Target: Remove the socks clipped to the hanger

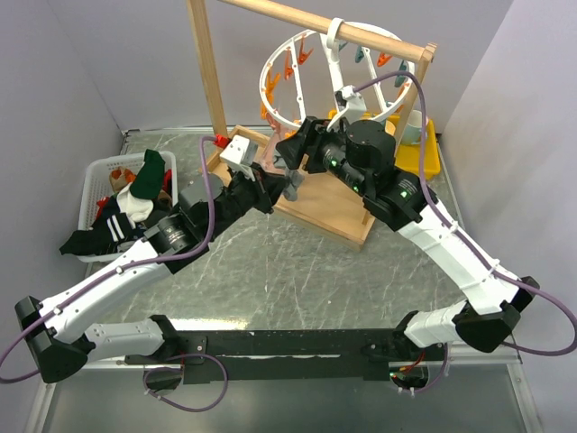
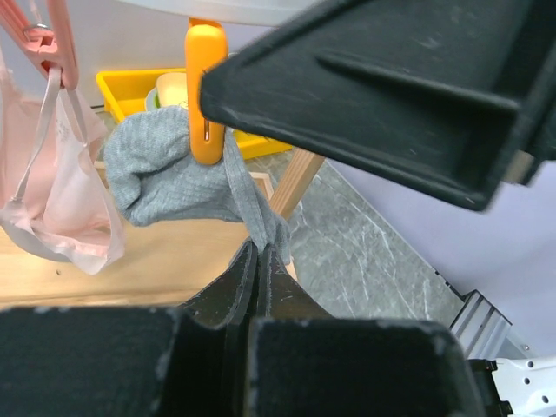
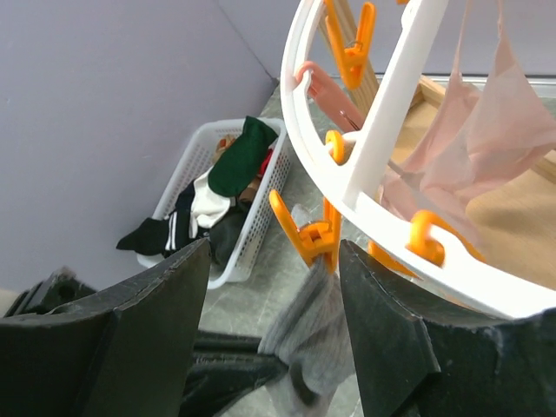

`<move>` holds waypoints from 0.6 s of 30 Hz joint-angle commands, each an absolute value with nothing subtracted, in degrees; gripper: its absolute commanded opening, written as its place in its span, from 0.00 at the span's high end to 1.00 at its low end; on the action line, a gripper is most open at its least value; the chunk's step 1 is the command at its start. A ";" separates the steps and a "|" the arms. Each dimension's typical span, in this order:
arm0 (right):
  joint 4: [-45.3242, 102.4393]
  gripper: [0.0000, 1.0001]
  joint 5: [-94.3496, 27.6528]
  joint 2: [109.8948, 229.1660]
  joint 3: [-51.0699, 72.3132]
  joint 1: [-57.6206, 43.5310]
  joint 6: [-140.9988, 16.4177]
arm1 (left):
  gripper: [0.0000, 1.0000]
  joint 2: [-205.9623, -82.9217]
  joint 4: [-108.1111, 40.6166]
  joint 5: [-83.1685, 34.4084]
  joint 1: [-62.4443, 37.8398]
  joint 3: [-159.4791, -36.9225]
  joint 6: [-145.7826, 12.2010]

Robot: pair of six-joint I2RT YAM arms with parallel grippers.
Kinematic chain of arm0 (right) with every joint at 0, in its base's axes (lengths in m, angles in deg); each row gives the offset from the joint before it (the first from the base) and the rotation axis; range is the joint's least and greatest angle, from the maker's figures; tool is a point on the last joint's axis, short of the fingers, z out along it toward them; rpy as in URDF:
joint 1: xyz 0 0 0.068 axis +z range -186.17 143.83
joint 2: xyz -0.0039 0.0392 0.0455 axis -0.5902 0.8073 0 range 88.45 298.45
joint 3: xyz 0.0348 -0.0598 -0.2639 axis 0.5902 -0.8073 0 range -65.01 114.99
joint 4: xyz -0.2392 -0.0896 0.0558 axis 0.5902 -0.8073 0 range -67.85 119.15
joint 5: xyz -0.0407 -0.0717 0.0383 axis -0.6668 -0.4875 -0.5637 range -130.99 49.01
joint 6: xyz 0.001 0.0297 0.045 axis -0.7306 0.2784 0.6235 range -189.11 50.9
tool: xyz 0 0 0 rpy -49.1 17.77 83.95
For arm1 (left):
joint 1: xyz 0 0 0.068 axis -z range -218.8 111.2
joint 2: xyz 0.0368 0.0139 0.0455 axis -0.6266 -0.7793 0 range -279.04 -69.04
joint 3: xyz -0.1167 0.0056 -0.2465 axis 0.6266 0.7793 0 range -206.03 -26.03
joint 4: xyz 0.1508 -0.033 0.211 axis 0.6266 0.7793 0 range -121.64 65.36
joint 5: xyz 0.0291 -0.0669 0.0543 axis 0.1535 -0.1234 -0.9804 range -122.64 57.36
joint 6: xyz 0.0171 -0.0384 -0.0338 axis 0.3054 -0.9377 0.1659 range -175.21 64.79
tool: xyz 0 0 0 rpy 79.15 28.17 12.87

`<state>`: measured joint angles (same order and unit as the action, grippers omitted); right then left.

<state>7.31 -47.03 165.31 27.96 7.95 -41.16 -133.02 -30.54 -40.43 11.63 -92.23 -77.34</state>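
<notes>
The white ring hanger (image 1: 334, 77) hangs from the wooden rack's bar. A grey sock (image 2: 174, 174) is clipped in an orange clothespin (image 2: 207, 95) on the ring. My left gripper (image 2: 259, 248) is shut on the sock's lower end; in the top view it (image 1: 275, 189) sits just below the ring. My right gripper (image 3: 276, 252) is open, its jaws either side of the orange clothespin (image 3: 317, 230) that holds the grey sock (image 3: 326, 334). A pale pink sock (image 2: 52, 182) hangs from a pink clip beside it. Several removed socks (image 1: 135, 198) lie in the basket.
The white mesh basket (image 1: 95, 176) stands at the left. The wooden rack's base (image 1: 334, 212) and post (image 1: 209, 72) stand under and beside the hanger. A yellow tray (image 1: 433, 149) sits behind at the right. Grey walls close both sides.
</notes>
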 commanded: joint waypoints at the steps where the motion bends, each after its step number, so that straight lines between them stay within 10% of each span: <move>1: 10.70 0.32 -49.95 167.02 31.23 8.30 -40.10 | 0.99 -131.00 -33.40 -39.41 12.00 -91.60 -76.92; 18: 12.98 0.32 -55.49 166.06 27.18 8.30 -39.57 | 0.99 -128.98 -34.46 -38.62 12.09 -89.49 -78.24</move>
<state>9.41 -52.32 167.23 27.72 8.32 -39.72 -130.25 -31.89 -40.04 11.63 -89.25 -77.45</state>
